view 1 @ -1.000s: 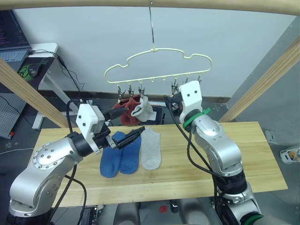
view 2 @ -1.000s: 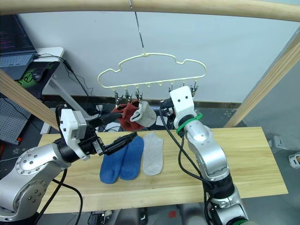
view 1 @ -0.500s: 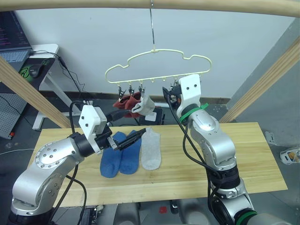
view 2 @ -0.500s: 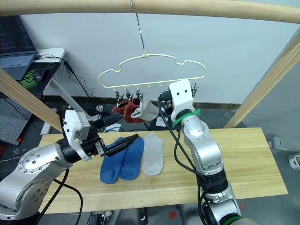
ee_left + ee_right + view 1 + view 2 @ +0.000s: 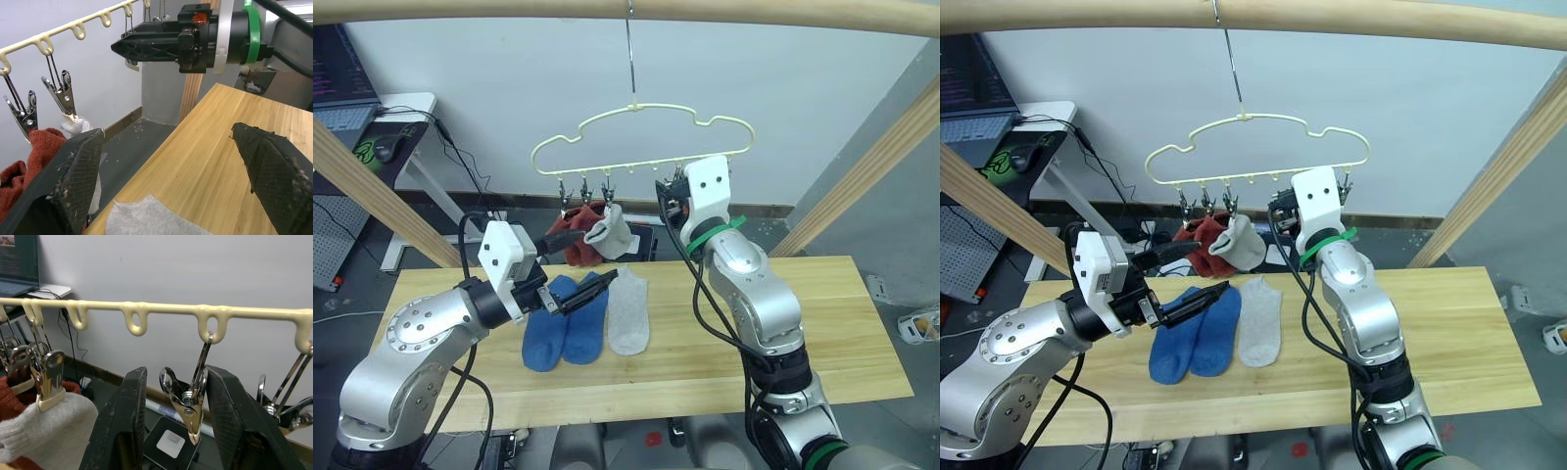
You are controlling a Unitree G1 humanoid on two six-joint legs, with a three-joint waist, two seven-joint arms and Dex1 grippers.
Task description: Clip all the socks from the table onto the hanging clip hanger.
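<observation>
arms: shiny silver, round joints
cables: black
wrist boxes: white
right wrist: green band
fingers: black

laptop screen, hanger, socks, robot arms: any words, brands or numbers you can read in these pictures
None can be read.
Laptop screen: lines of text, too small to read.
Pad on the side desk: a green logo, no legible letters.
Clip hanger, socks, table, left claw and right claw: no lettering shows.

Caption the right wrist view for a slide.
Black right claw open around a silver metal clip hanging from the pale yellow wire clip hanger.
</observation>
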